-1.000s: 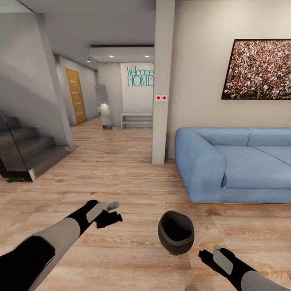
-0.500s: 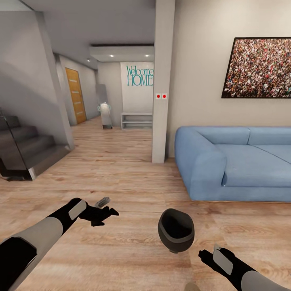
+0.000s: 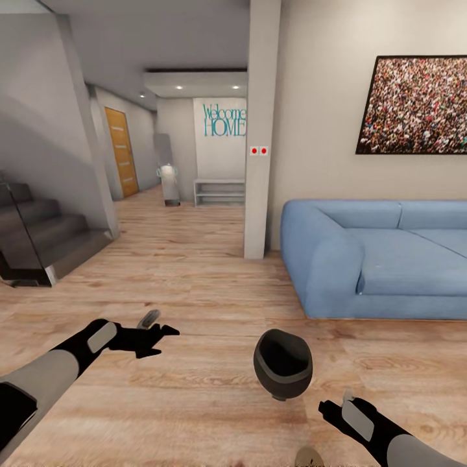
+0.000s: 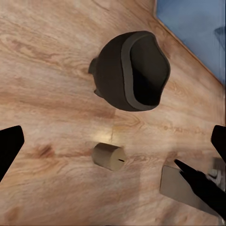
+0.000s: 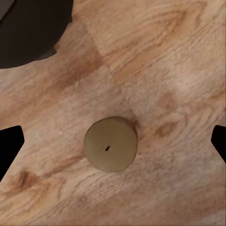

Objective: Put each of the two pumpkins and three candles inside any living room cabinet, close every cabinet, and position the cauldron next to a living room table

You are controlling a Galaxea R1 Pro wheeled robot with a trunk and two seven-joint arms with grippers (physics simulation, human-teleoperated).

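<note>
1. Head view. The cauldron (image 3: pixel 282 372) is recorded standing on the wooden floor (image 3: pixel 194 272), in front of the blue sofa (image 3: pixel 383 259) and apart from it. The left gripper (image 3: pixel 155 332) is held out over bare boards beside the cauldron, fingers spread, nothing held. The right gripper (image 3: pixel 326 408) is seen low beside the cauldron; its opening cannot be judged here. The top of a candle (image 3: pixel 309 457) is noted at the lower edge. A staircase (image 3: pixel 39 240), a pillar (image 3: pixel 261 130), a framed picture (image 3: pixel 418 107) and a hallway with a wooden door (image 3: pixel 122 152) are listed.

2. Left wrist view. The cauldron (image 4: pixel 132 70) and one candle (image 4: pixel 108 156) are catalogued on the floor, close together but not touching. The jaws are shown wide apart and empty.

3. Right wrist view. A candle (image 5: pixel 111 143) is centred between widely parted, empty fingertips, upright, wick uppermost. The step in hand is judged to be candle pickup; a straight descent and closure is called for next.
</note>
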